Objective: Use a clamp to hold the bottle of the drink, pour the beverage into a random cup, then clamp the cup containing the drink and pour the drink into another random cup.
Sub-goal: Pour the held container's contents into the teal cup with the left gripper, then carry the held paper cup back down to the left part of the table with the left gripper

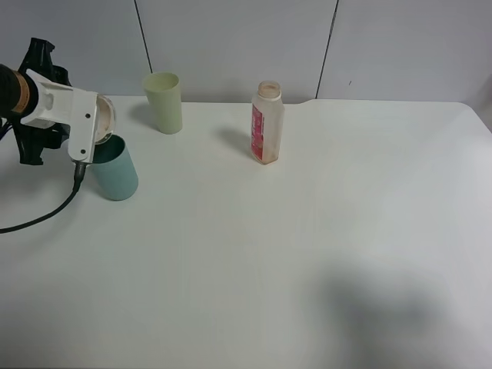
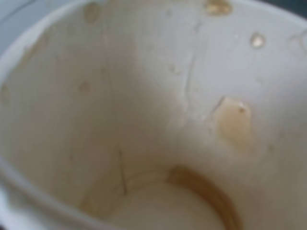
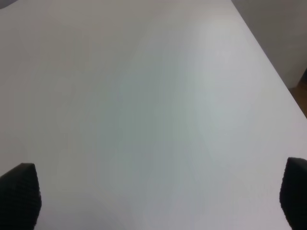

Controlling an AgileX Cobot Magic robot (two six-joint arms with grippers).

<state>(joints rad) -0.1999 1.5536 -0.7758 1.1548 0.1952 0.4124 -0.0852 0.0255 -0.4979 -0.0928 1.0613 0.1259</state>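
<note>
Item: paper cup (image 2: pixel 144 110), tan stained inside, only a brown ring of dregs at its base. Tipped on its side at the table's (image 1: pixel 307 254) far left, mouth against the rim of the teal tumbler (image 1: pixel 115 171) just below.
Holder: left gripper (image 1: pixel 91 127), clamped on the cup (fingers hidden).
Right gripper (image 3: pixel 153 201): jaws wide, empty, over bare table.
Bottle (image 1: pixel 267 123) stands upright, well apart.

A big white flat table (image 1: pixel 307 254) fills the view — behind its far edge stands a pale grey panelled wall (image 1: pixel 238 38) with thin dark seams.
</note>
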